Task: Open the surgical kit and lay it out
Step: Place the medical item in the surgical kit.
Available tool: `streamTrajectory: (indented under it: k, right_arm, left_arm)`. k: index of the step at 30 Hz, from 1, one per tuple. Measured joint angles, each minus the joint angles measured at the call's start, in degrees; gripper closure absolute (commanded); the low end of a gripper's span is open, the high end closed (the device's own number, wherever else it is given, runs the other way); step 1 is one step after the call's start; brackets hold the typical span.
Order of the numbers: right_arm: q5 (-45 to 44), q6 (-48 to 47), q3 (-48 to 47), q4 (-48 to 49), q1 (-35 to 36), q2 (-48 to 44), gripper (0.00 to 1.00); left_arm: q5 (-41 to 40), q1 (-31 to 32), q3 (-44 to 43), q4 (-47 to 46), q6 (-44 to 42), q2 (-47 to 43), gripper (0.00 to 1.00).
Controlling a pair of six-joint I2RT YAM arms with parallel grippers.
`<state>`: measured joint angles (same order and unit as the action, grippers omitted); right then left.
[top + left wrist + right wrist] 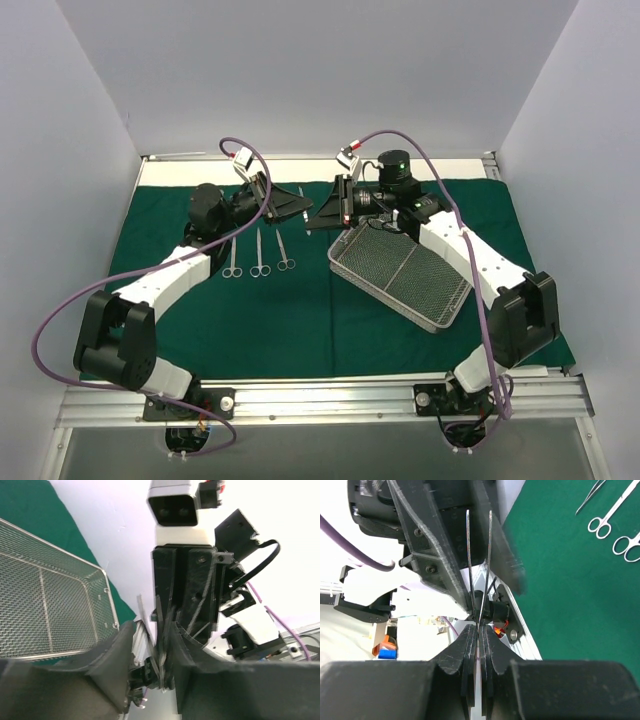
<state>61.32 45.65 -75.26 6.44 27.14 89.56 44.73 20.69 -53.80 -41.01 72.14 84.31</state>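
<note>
The left arm (165, 278) and right arm (470, 255) share white shells and blocky black joint housings. A purple cable (45, 345) loops along each from base to wrist. The left end effector (150, 630) and right end effector (479, 629) are matt black, scuffed, with small screws (429, 569). A green light (395, 158) glows on the round right wrist motor.

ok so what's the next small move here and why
Probably close the left gripper on the slim steel instrument: the right gripper is shut on it, and it stands between the left jaws, which don't yet grip it.
</note>
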Motion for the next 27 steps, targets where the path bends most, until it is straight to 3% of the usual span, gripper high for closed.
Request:
streamTrajectory:
  k: [2, 3, 4, 5, 6, 8, 9, 11, 14, 18, 22, 27]
  right_arm:
    - [0.09, 0.09, 0.0, 0.0, 0.28, 0.42, 0.94]
    - [0.15, 0.15, 0.0, 0.02, 0.33, 0.68, 0.81]
    - [0.13, 0.31, 0.0, -0.11, 0.33, 0.85, 0.74]
    - [-0.04, -0.11, -0.11, -0.46, 0.33, 1.05, 0.66]
    - [-0.31, -0.66, -0.33, -1.33, 0.33, 1.31, 0.52]
    - [-1.36, -2.86, -1.97, -5.31, 0.15, 2.16, 0.43]
    - [-2.29, -4.42, -3.37, -7.78, 0.09, 2.86, 0.33]
    - [-5.51, -8.11, -6.69, -13.88, -0.52, 4.04, 0.31]
    - [-12.39, -13.38, -10.56, -23.15, -2.86, 4.68, 0.3]
    - [-21.2, -19.19, -12.39, -32.57, -7.32, 4.92, 0.3]
    - [-26.34, -22.29, -11.34, -37.59, -10.08, 4.96, 0.3]
    - [-27.52, -22.8, -7.96, -38.62, -9.84, 4.96, 0.3]
  left_arm:
    - [0.04, 0.0, 0.0, -0.79, 0.72, 0.09, 0.79]
    - [0.04, -0.02, 0.0, -0.94, 0.83, 0.13, 0.84]
    - [0.09, -0.02, 0.0, -0.96, 0.96, 0.13, 0.95]
    - [0.17, -0.07, 0.0, -0.92, 1.01, 0.13, 0.98]
    - [0.35, -0.17, 0.0, -0.81, 0.85, 0.13, 0.98]
    - [0.68, -0.76, 0.0, 0.7, -0.24, 0.0, 0.98]
    - [0.74, -1.4, 0.0, 2.97, -1.07, -0.39, 0.98]
    - [0.52, -3.69, -0.11, 10.49, -5.38, -1.73, 0.98]
    - [-4.35, -9.01, -4.7, 35.82, -18.78, -4.09, 0.98]
    - [-17.11, -13.68, -15.52, 63.73, -35.74, -2.91, 0.98]
    - [-30.84, -14.12, -22.34, 79.14, -49.27, -0.02, 0.98]
    - [-43.87, -14.29, -24.96, 86.55, -59.08, 8.79, 0.98]
